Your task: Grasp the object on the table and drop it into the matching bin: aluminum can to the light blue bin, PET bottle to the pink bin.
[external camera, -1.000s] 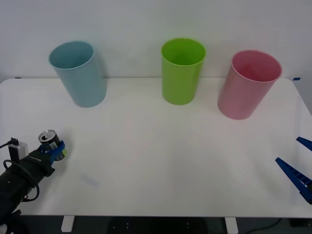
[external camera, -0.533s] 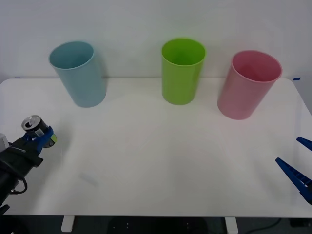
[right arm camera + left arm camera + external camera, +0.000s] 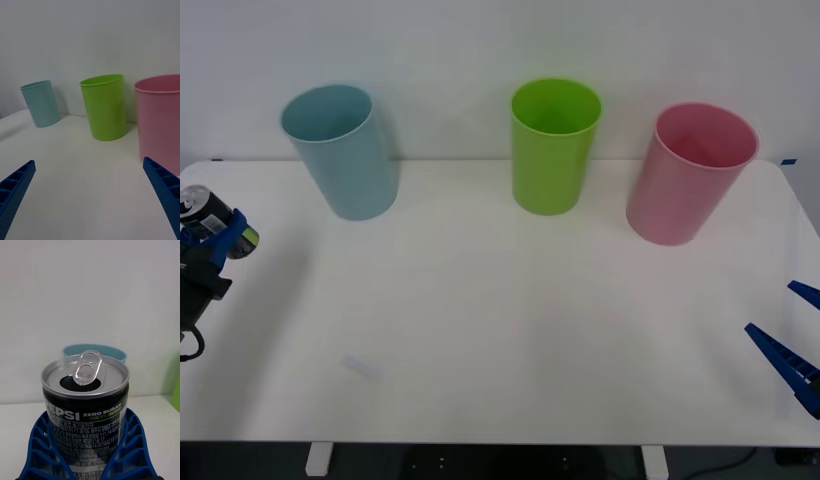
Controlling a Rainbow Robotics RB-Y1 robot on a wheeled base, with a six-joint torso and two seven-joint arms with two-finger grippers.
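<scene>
On the table (image 3: 500,330), the light blue bin (image 3: 340,150) stands at eleven o'clock and the pink bin (image 3: 690,172) at one. The right gripper (image 3: 792,345), fingers spread wide, holds nothing at four o'clock. At nine o'clock the left gripper (image 3: 205,245) clamps the opened aluminum can (image 3: 210,215) upright above the table's edge.

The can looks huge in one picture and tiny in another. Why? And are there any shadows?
In the left wrist view the Pepsi can sits right at the camera, held by the left gripper, so it looms sharp. In the front view it is small at the table's left edge, and the bins cast soft shadows.
</scene>
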